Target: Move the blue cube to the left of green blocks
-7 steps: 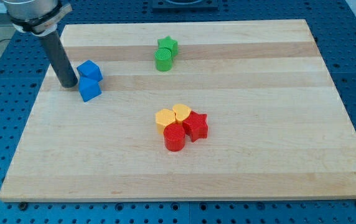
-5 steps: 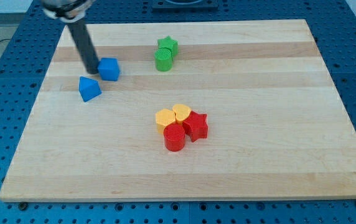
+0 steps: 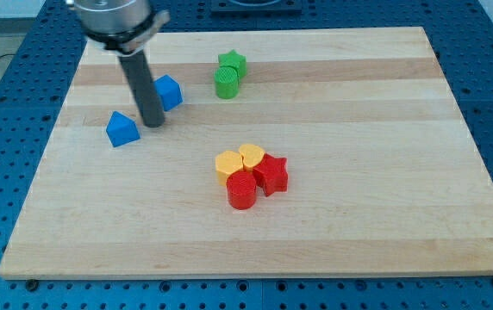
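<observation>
The blue cube [image 3: 169,92] sits on the wooden board [image 3: 358,198] in its upper left part, to the left of the green blocks. The green star [image 3: 232,63] and the green cylinder [image 3: 226,83] touch each other near the view's top centre. My tip [image 3: 152,123] rests just below and left of the blue cube, between it and a second blue block [image 3: 122,129] with a sloped top. The rod partly covers the cube's left side.
A cluster sits at the board's centre: an orange block [image 3: 227,164], a yellow heart [image 3: 252,157], a red star [image 3: 272,173] and a red cylinder [image 3: 241,191], all touching.
The blue cube has slid right, away from the other blue block and toward the green blocks. My tip moved right and then toward the view's bottom, ending between the two blue blocks.
</observation>
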Available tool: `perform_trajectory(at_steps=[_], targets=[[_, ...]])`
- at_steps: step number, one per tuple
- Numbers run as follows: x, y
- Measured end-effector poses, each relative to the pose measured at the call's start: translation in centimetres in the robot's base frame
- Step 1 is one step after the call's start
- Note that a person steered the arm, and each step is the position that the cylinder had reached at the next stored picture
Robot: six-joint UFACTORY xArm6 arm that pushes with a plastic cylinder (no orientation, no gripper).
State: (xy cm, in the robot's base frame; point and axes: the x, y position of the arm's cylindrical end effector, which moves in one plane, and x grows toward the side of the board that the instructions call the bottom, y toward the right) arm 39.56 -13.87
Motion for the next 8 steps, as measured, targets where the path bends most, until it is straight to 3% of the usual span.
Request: perform_trajectory(at_steps=[1,2,3,4,6,7,8], targets=[[-3.8,1.9],[-4.3,1.9],[-0.9,0.3],[-1.1,-3.5],[-7.2,-2.8],[-8.2,-2.0],[-5.7,-2.0]])
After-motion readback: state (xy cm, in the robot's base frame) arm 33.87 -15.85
